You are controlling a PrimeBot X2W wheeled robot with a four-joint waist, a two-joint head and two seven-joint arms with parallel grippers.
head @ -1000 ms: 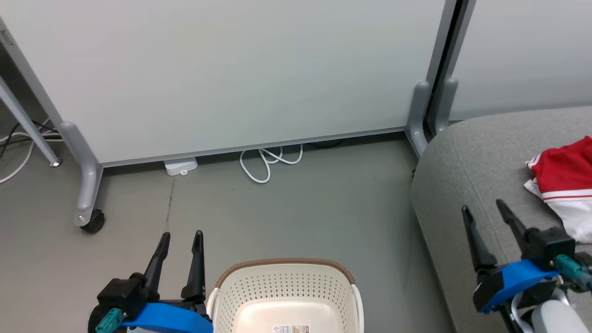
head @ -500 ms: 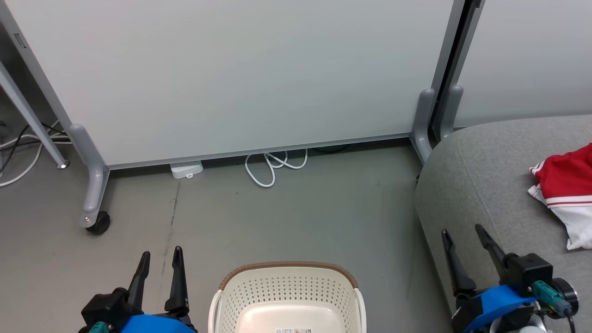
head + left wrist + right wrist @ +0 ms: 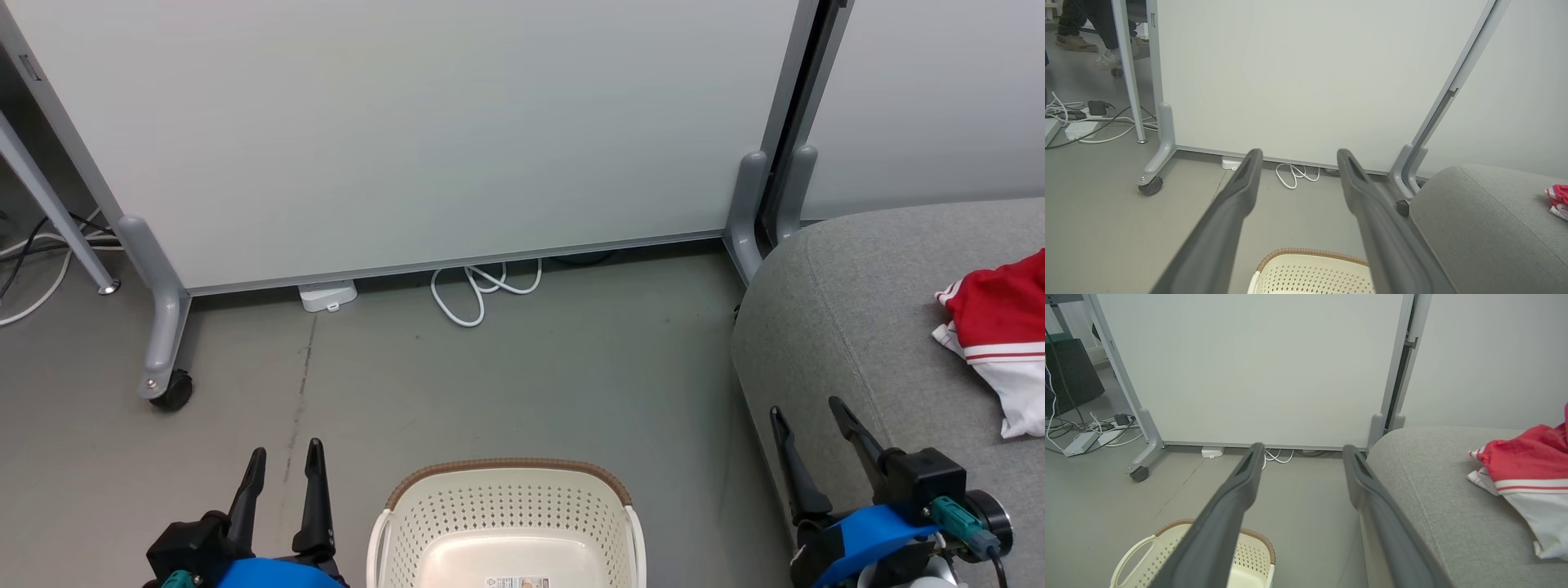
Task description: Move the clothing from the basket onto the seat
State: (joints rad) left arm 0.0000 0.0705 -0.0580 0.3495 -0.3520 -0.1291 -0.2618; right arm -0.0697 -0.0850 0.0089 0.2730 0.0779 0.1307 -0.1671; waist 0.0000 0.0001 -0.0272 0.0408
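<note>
Red clothing (image 3: 1000, 318) lies on the seat (image 3: 841, 327), the basket (image 3: 506, 468) looks bare where visible, both pairs of jaws released, empty: task seemingly complete.

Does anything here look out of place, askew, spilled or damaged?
Nothing stands out. The red clothing lies crumpled on the sofa, the basket stands upright on the floor, and a white cable loops by the partition.
</note>
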